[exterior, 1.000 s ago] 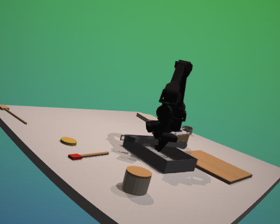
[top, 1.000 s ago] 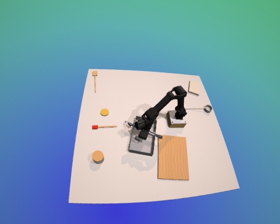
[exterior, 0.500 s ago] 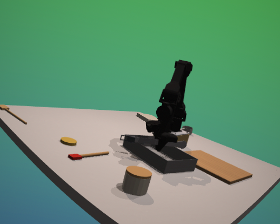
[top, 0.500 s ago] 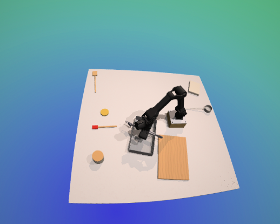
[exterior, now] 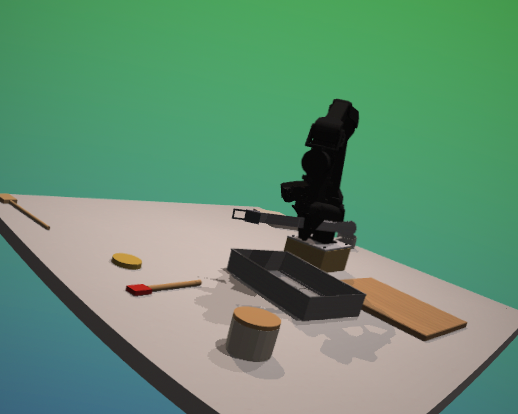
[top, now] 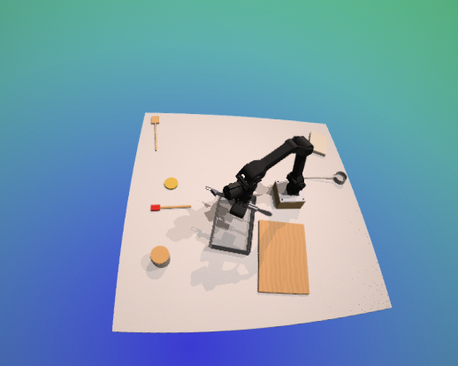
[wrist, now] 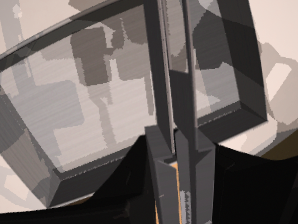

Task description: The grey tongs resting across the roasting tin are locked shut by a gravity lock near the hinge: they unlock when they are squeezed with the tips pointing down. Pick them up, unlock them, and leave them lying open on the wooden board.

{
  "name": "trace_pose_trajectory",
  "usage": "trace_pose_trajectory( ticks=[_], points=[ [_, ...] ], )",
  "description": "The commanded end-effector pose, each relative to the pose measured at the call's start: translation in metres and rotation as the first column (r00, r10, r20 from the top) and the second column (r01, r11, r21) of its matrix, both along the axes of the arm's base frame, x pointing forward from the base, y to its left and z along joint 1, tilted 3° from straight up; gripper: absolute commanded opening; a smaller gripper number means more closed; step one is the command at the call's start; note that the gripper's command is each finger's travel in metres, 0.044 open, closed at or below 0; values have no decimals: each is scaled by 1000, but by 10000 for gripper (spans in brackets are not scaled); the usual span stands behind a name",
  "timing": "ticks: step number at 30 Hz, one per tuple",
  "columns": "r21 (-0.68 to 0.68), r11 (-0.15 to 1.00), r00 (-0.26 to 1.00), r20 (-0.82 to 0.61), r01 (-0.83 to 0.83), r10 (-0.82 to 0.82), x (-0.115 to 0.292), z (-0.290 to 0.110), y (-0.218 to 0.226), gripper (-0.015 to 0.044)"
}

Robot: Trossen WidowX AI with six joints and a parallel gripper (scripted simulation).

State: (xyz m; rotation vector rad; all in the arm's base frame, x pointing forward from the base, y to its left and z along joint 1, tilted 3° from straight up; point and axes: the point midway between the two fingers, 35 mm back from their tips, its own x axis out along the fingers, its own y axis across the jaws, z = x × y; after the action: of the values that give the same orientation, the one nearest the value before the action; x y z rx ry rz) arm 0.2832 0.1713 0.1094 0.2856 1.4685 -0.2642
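Observation:
The grey tongs (top: 262, 210) (exterior: 268, 218) (wrist: 157, 43) are level and closed, held a little above the far end of the dark roasting tin (top: 230, 250) (exterior: 303, 300) (wrist: 248, 63). My gripper (top: 239, 206) (exterior: 306, 230) (wrist: 158, 139) is shut on the tongs around their middle. In the wrist view the two arms run close together, away from the fingers and over the tin. The wooden board (top: 283, 256) (exterior: 408, 310) lies flat on the table right of the tin, with nothing on it.
A red spatula (top: 155, 207) (exterior: 139, 289), a yellow disc (top: 171, 183) (exterior: 127, 260) and a lidded canister (top: 160, 255) (exterior: 253, 332) lie left of the tin. A wooden spatula (top: 155, 133) (exterior: 25, 212) is far left. A ring tool (top: 339, 178) and a pale block (top: 318, 142) lie behind the arm's base (top: 288, 200).

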Motion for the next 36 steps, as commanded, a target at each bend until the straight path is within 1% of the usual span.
trace_pose_trajectory(
  ticks=[1,4,7,11,15,22,29,31,36],
  points=[
    [-5,1000,1000,-1,4,-4,0,1,0,-150],
    [-5,1000,1000,-1,4,-4,0,1,0,-150],
    [-10,999,999,-13,-39,39,-3,-4,4,-150],
    [-18,985,985,-14,-173,173,-12,-4,20,-150],
    [-23,947,947,-18,-320,320,-26,-5,39,-150],
    [-40,821,822,-25,-569,569,-50,-5,69,-150],
    [-55,629,631,-35,-776,775,-77,-6,96,-150],
    [-57,587,589,-38,-807,807,-83,-6,100,-150],
    [-58,563,566,-39,-824,824,-86,-6,103,-150]
  ],
)
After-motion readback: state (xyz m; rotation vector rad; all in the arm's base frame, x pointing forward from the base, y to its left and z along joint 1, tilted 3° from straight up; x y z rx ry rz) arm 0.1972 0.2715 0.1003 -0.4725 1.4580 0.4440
